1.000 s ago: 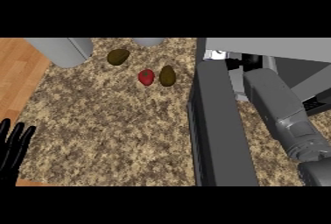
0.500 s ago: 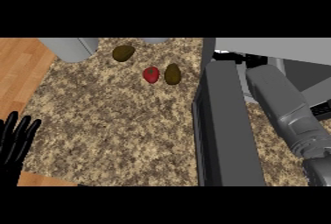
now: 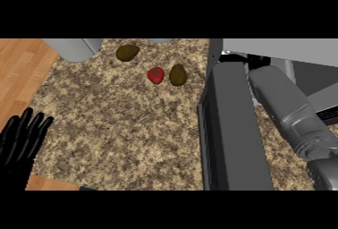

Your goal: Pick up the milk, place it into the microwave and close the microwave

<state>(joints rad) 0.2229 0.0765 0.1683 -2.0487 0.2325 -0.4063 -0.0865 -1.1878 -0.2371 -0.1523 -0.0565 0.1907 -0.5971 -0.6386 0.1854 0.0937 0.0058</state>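
The microwave point(image 3: 284, 47) stands at the right with its dark grey door point(image 3: 234, 134) swung open toward me. My right forearm point(image 3: 284, 105) reaches past the right side of the door into the opening. Of my right hand point(image 3: 240, 57) only a dark sliver shows under the microwave's top edge, next to a small white patch point(image 3: 228, 53) that may be the milk; the carton itself is hidden. My left hand point(image 3: 23, 138) rests open at the lower left edge, fingers pointing up, holding nothing.
On the speckled counter point(image 3: 119, 125) lie a red fruit point(image 3: 156, 74) and two olive-brown fruits point(image 3: 177, 74) point(image 3: 127, 52). A grey rounded container point(image 3: 74, 48) sits at the top left. A wooden floor strip point(image 3: 20, 71) runs along the left.
The whole scene has slid slightly right in the view and the door looks wider. More of my left hand shows at the lower left. The right forearm still reaches into the microwave.
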